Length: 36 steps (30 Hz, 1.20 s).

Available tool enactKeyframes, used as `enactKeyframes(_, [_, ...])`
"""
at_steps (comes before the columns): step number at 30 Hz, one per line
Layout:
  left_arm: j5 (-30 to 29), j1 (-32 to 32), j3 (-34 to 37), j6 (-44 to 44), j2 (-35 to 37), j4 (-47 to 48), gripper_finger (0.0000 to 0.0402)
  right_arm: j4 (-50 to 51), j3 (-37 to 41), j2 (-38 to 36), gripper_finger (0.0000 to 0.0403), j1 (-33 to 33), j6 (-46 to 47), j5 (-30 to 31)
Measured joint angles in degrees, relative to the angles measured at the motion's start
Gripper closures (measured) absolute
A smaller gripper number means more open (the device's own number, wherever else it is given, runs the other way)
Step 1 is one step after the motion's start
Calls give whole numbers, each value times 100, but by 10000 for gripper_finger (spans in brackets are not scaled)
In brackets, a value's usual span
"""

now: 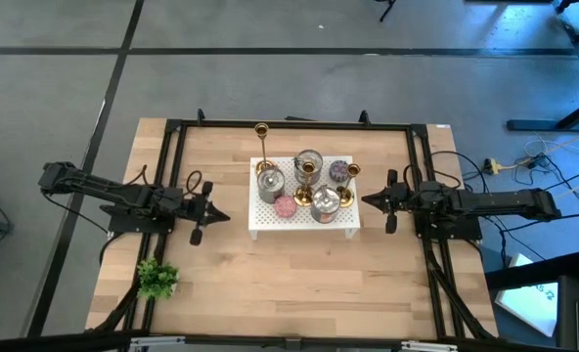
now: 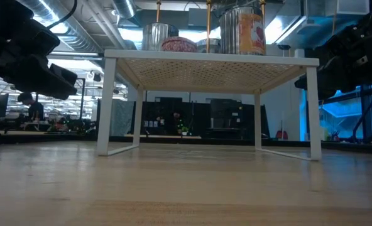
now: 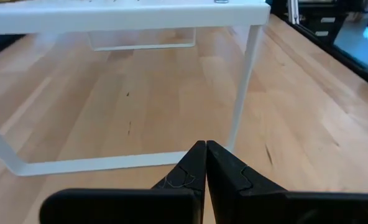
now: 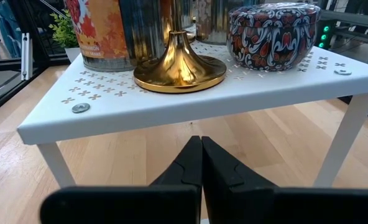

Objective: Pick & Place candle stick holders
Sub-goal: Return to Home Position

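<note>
Three gold candle stick holders stand upright by their round bases on a white perforated shelf (image 1: 260,220) at the table's middle: one at the far left (image 1: 262,130), one in the middle (image 1: 307,168), one at the right (image 1: 352,174), whose flared base (image 4: 179,67) shows in the right wrist view. My left gripper (image 1: 221,217) is shut and empty, left of the shelf (image 3: 204,163). My right gripper (image 1: 368,200) is shut and empty, right of the shelf (image 4: 201,155).
On the shelf also stand silver tins (image 1: 270,184), a printed tin (image 4: 97,31), a patterned round tin (image 4: 272,34) and a pink candle (image 1: 285,206). A small green plant (image 1: 156,278) sits at the table's near left. A black frame (image 1: 172,147) runs around the table.
</note>
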<state>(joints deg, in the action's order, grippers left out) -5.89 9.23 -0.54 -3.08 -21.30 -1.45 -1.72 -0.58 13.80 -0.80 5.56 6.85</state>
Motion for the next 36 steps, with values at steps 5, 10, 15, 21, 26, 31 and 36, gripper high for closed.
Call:
enactKeyframes(5, [0, 0, 2, -202, -2, 0, 398, 1, 0, 0, 402, 1, 0, 2])
enactKeyframes(10, [0, 0, 2, -213, -2, -2, 396, 1, 0, 0, 402, 2, 0, 2])
enactKeyframes(15, [-2, 0, 2, -215, -2, -2, 394, 1, 0, 0, 402, 1, 0, 2])
enactKeyframes(21, [-2, 0, 4, -216, -2, -4, 395, 0, 0, 0, 402, 2, 0, 2])
enactKeyframes(26, [-2, 0, 4, -216, -1, -4, 393, 0, 0, 0, 402, 0, 0, 0])
enactKeyframes(31, [-2, 0, 4, -216, -2, -4, 396, 1, 0, 0, 402, 1, 0, 2])
enactKeyframes(36, [-2, 0, 4, -216, -2, -4, 393, 2, 0, 0, 402, 1, 0, 2])
